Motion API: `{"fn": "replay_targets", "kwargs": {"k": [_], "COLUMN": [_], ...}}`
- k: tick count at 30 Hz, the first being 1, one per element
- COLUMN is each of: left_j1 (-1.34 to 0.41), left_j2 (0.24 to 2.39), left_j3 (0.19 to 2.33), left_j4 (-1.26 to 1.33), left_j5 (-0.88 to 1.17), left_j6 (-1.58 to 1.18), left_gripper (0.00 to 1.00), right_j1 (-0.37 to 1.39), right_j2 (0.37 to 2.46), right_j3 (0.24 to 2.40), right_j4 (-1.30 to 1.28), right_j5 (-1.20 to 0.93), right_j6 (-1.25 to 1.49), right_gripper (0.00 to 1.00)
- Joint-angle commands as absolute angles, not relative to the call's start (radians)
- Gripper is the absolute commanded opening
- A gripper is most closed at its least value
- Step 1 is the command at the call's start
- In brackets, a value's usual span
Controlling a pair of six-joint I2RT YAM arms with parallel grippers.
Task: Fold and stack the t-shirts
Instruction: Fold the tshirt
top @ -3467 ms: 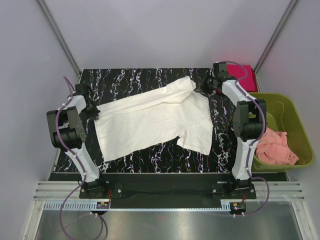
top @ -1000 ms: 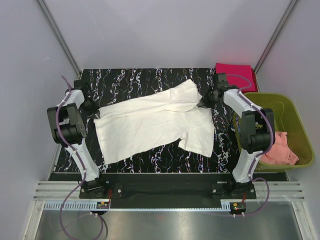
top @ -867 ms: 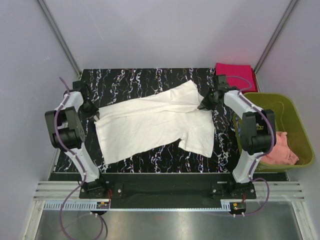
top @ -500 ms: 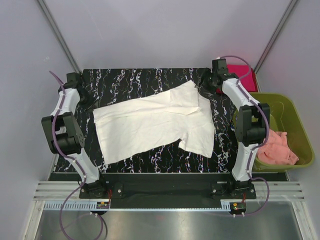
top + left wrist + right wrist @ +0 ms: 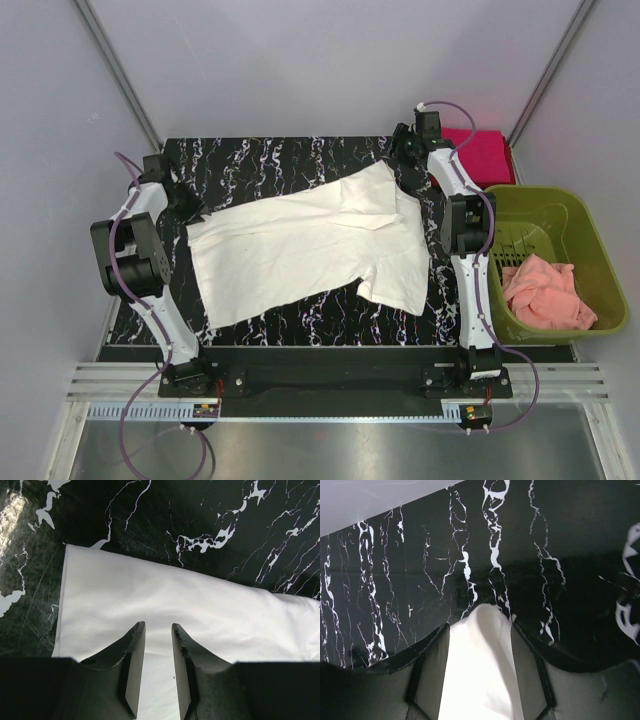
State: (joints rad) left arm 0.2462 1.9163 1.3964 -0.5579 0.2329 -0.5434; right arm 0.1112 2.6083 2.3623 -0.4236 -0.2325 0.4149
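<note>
The cream-white t-shirt (image 5: 300, 240) lies flat across the black marble table, plain side up, one sleeve toward the front right. My left gripper (image 5: 186, 205) hovers at its left edge. In the left wrist view the fingers (image 5: 135, 650) stand a little apart over the flat cloth (image 5: 175, 600), so the left gripper (image 5: 157, 626) is open. My right gripper (image 5: 400, 150) is over the shirt's far right corner. It (image 5: 480, 626) is open wide, and the corner (image 5: 480, 670) lies loose between and under the jaws. The magenta-red t-shirt (image 5: 482, 150) sits folded at the back right.
A green bin (image 5: 590, 235) stands off the table's right side with a pink cloth (image 5: 545, 295) in it. Grey walls close in the back and sides. Bare marble (image 5: 260, 165) shows behind the shirt.
Both grippers opened and let go of the white shirt's ends. The right arm drew back toward the far right corner. The shirt settled flat.
</note>
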Motion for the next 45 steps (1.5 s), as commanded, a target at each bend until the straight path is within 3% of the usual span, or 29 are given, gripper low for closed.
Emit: {"fn": "replay_targets", "kwargs": {"k": [1,10,17,20,32,33,37,41,45], "left_j1": [0.248,0.256,0.281,0.284,0.290,0.290,0.293,0.295,0.295], "left_j2": [1.966,2.037,2.098,2.098,2.109,2.112,2.109,2.097,2.103], "left_j3": [1.460,1.511,1.526,1.517,1.502,1.499,1.497,1.483,1.486], "left_j4": [-0.514,-0.564,-0.607,-0.603,-0.601,-0.606,-0.609,-0.608,-0.600], "left_j5": [0.274,0.267,0.259,0.262,0.273,0.276,0.269,0.259,0.265], "left_j6": [-0.529,-0.535,-0.535,-0.534,-0.534,-0.529,-0.532,-0.525,-0.538], "left_gripper": [0.33,0.32,0.31,0.31,0.31,0.31,0.29,0.29,0.29], "right_j1": [0.114,0.112,0.112,0.112,0.109,0.109,0.104,0.095,0.089], "right_j2": [2.660,2.700,2.707,2.707,2.744,2.747,2.727,2.646,2.655], "right_j3": [2.482,2.460,2.454,2.454,2.462,2.462,2.470,2.404,2.437], "right_j4": [-0.413,-0.344,-0.324,-0.322,-0.310,-0.304,-0.301,-0.276,-0.288], "right_j5": [-0.308,-0.380,-0.367,-0.361,-0.345,-0.342,-0.231,-0.060,-0.044], "right_j6": [0.422,0.494,0.523,0.534,0.584,0.589,0.595,0.580,0.594], "right_gripper": [0.59,0.46,0.42,0.33,0.33,0.31,0.00,0.00,0.00]}}
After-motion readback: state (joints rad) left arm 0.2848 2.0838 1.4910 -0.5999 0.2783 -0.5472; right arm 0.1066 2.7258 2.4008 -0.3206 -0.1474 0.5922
